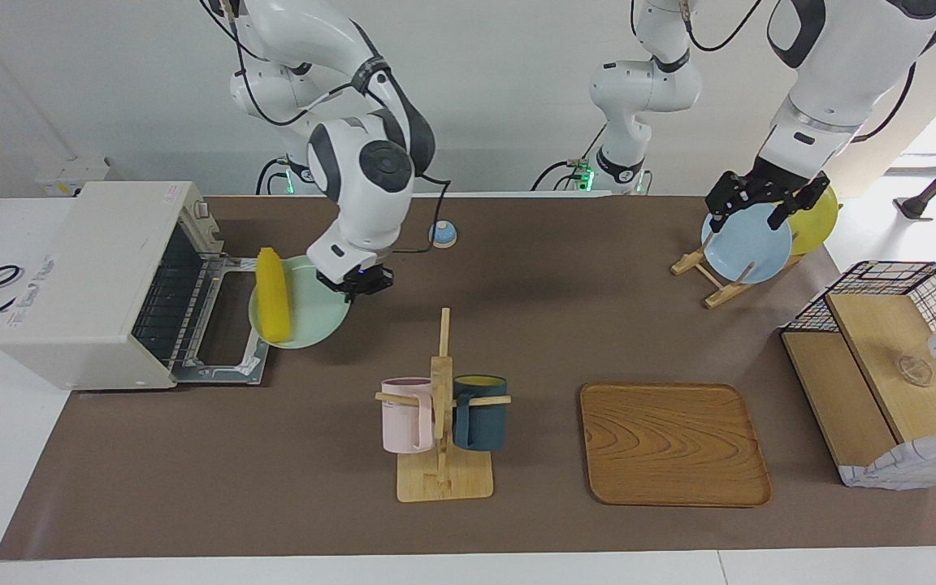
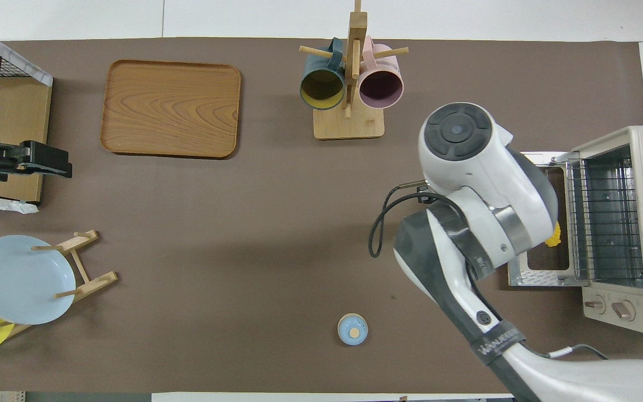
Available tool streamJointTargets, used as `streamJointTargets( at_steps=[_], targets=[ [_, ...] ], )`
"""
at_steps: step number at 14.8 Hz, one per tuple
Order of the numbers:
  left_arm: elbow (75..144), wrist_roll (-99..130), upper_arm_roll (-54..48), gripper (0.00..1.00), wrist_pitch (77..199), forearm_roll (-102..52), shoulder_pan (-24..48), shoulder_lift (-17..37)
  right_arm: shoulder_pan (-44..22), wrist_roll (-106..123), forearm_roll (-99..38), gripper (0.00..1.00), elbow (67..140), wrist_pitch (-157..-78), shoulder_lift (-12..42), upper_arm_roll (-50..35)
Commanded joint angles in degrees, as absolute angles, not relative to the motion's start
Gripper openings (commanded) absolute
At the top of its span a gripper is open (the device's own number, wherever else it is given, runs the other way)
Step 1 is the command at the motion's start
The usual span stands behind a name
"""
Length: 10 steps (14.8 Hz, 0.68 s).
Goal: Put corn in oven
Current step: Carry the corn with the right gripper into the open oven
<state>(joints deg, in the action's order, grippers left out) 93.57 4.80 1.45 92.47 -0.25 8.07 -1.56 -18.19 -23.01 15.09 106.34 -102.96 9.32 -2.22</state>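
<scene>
1. Right gripper (image 1: pixel 357 286): raised in front of the oven (image 1: pixel 94 280), fingers pressed together on the rim of a pale green plate (image 1: pixel 309 321)
2. Plate: carried in the air, partly over the edge of the oven's dropped door (image 1: pixel 232 317)
3. Corn (image 1: pixel 272 294): lying lengthwise on the held plate, at the plate's side toward the oven; in the overhead view only one yellow tip (image 2: pixel 552 239) visible past the right arm, over the door
4. Oven: at the right arm's end of the table, door down, wire rack (image 2: pixel 603 215) bare
5. Left gripper (image 1: pixel 754 199): up by the wooden base of the wire basket, fingers spread wide, nothing pinched; arm waiting
6. Mug rack (image 1: pixel 442 422), wooden tray (image 1: pixel 673 443) and small blue knob (image 1: pixel 443 234) standing apart on the brown mat
</scene>
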Motion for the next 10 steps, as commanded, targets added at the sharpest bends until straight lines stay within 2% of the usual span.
streamJointTargets(
  at_steps=[1,6,10],
  targets=[
    [94.0,4.0,0.8,1.0,94.3,0.6,7.6,-0.7,-13.0,-20.4,16.2,0.0,112.6,-104.6,5.1,-3.0],
    [91.0,4.0,1.0,1.0,88.2,0.4,7.9,-0.3,-1.5,-9.3,16.3,0.0,114.3,-107.2,4.7,-3.1],
    [91.6,4.2,0.8,1.0,88.5,0.4,7.6,-1.1,2.1,-7.0,16.3,0.0,121.1,-114.3,3.1,-3.1]
  ],
)
